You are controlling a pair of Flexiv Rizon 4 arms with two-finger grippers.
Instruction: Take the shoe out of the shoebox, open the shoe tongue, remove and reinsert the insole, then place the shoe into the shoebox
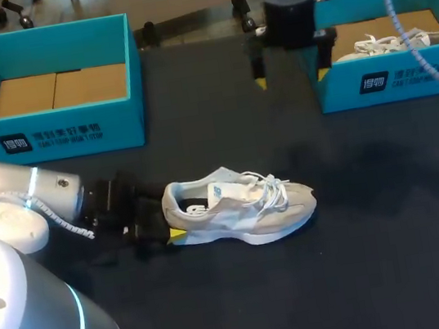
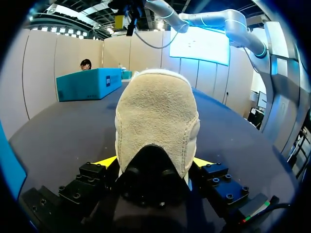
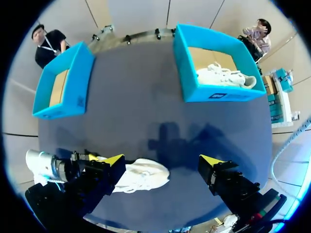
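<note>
Shoe (image 1: 243, 210) laid long axis left-right, toe right; heel clamped by left gripper (image 2: 155, 162); right gripper (image 1: 292, 79) far, raised, jaws apart; tongue judged its reach.

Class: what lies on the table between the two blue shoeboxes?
Nothing: the right wrist view shows bare table between the empty shoebox and the filled shoebox.

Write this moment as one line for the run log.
Grey-white suede sneaker: upright on black table | left hand: shut on its heel | right hand: open, empty, raised above table
</note>
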